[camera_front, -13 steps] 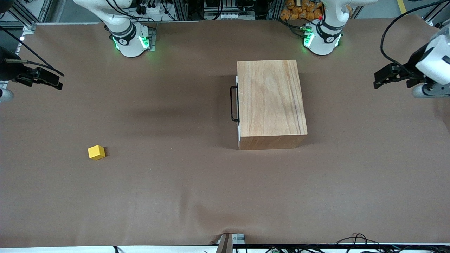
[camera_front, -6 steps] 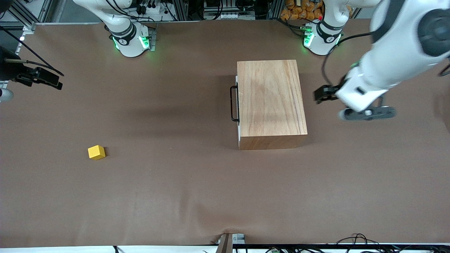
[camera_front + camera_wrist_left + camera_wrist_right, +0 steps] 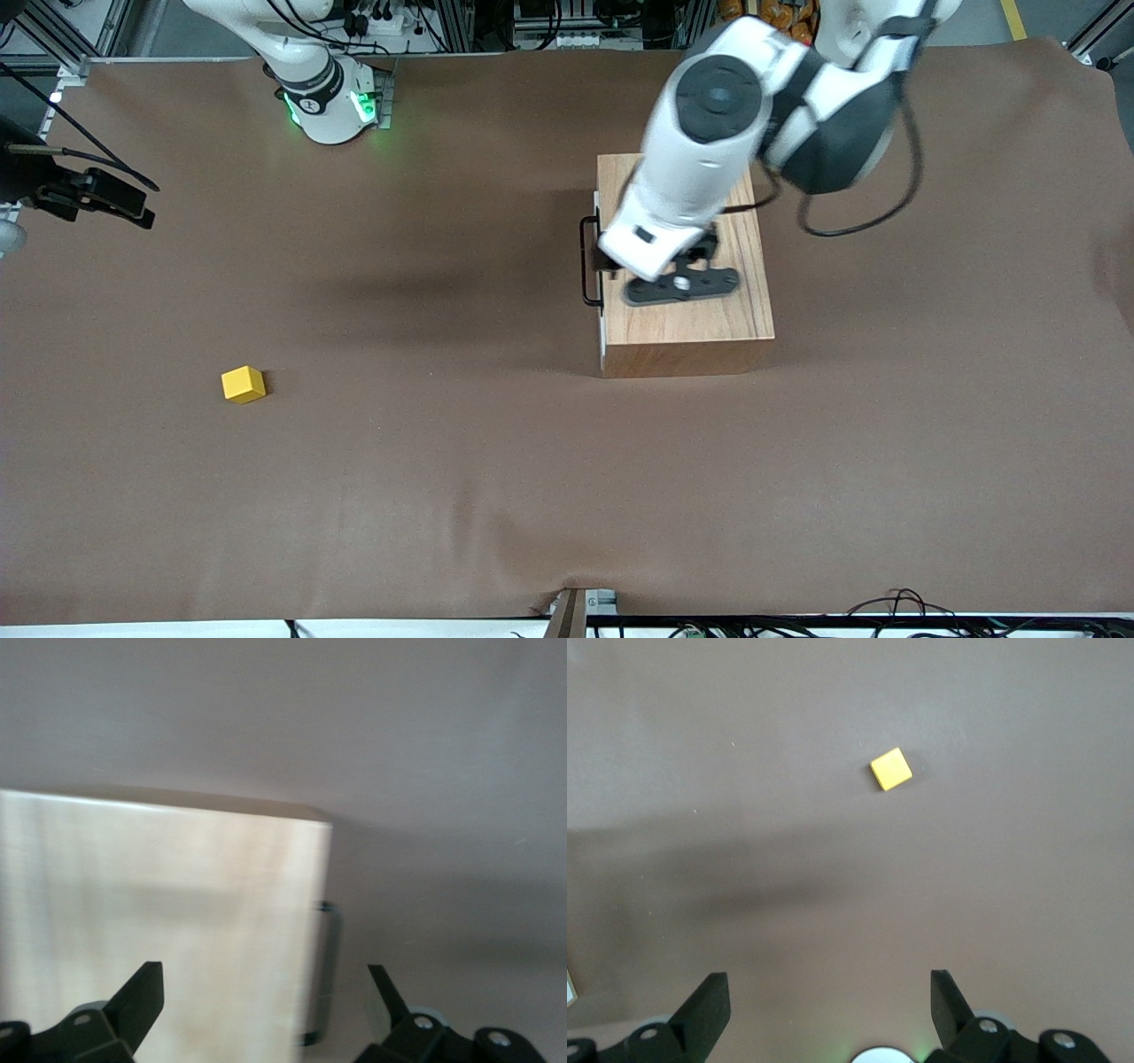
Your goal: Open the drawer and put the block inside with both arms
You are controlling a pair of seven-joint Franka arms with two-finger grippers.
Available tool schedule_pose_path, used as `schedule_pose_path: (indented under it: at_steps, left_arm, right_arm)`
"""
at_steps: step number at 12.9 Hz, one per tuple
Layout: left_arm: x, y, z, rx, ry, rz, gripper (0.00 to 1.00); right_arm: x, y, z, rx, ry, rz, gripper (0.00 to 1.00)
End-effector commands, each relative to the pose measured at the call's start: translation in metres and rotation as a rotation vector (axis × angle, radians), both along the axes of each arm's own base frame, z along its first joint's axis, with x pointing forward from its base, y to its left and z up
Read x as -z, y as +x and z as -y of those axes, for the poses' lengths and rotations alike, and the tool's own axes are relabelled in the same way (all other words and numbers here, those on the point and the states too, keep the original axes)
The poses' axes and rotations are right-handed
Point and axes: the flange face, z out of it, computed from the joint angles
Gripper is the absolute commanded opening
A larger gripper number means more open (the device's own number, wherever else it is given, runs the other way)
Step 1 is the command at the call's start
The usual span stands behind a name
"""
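The light-wood box stands mid-table with its drawer shut; the white front panel and black wire handle face the right arm's end. My left gripper hangs open over the box's top edge above the handle. In the left wrist view the box top and handle lie between my open left gripper fingers. The yellow block lies on the table toward the right arm's end, also in the right wrist view. My right gripper waits open and empty, high at that end.
Brown cloth covers the whole table. The right arm's green-lit base stands at the robots' edge. Cables lie along the edge nearest the front camera. The left arm's bulk covers much of the box top.
The left arm has swung from the left arm's end of the table to over the box, above the handle. The right arm, block and drawer have not moved.
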Motion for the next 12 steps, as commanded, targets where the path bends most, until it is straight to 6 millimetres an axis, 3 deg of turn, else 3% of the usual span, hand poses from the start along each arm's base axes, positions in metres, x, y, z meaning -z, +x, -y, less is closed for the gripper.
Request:
schedule_pose_path:
  at_steps: [1, 3, 6, 9, 12]
  left_arm:
    - [0.035, -0.02, 0.068, -0.094, -0.011, 0.024, 1.0]
    - [0.062, -0.05, 0.103, -0.034, 0.081, 0.08, 1.0]
    - [0.114, -0.083, 0.136, 0.028, 0.201, 0.114, 1.0]
    - [0.156, -0.094, 0.146, 0.073, 0.271, 0.115, 1.0]
    - [0.167, -0.104, 0.153, 0.101, 0.298, 0.125, 1.0]
  right_arm:
    - [-0.009, -0.003, 0.001, -0.042, 0.026, 0.028, 1.0]
    - [-0.009, -0.003, 0.003, -0.041, 0.035, 0.027, 1.0]
    - [-0.008, -0.004, 0.004, -0.038, 0.042, 0.018, 1.0]
    - [-0.007, -0.004, 0.004, -0.037, 0.045, 0.014, 1.0]
    - [-0.006, -0.004, 0.003, -0.039, 0.045, 0.015, 1.0]
